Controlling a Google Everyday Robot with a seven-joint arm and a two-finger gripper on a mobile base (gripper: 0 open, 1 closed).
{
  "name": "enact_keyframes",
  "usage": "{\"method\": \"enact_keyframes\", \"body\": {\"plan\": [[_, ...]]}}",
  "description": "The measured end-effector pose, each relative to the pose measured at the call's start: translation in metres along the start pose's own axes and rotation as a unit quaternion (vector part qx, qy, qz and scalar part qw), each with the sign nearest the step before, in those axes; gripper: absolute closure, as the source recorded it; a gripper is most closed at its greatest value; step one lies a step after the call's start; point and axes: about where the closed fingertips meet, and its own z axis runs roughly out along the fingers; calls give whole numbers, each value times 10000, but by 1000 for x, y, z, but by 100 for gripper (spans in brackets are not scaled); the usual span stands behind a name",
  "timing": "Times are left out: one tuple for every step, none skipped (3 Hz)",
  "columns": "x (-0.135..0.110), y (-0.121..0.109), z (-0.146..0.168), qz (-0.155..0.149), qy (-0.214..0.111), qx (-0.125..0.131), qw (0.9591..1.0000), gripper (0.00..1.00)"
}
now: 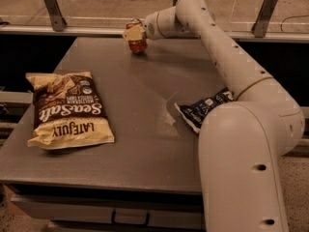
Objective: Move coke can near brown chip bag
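**Gripper on can at table's far edge**

The gripper [134, 33] sits at 12 o'clock on the table [145, 93], pinching the can [139, 46], with one cream finger [132, 33] across its front; whether the can touches the tabletop I cannot tell; the brown bag [67, 110] lies flat at 8 o'clock, well apart from the can; a blue bag [203, 111] lies at 3 o'clock, partly hidden by the arm [231, 62].

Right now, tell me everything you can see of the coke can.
The coke can is small, red and looks like metal. It stands roughly upright near the far edge of the table, well away from the brown chip bag. The gripper is at its upper part and hides the middle; the top and the lower body show.
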Motion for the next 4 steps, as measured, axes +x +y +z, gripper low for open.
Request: {"method": "enact_keyframes", "body": {"plan": [[-18, 25, -14, -204, -215, -347, 9990, 88], [-17, 27, -9, -211, -200, -363, 9989, 100], [-17, 27, -9, -208, -198, -363, 9989, 100], [-5, 45, -4, -199, -73, -582, 9981, 100]]}}
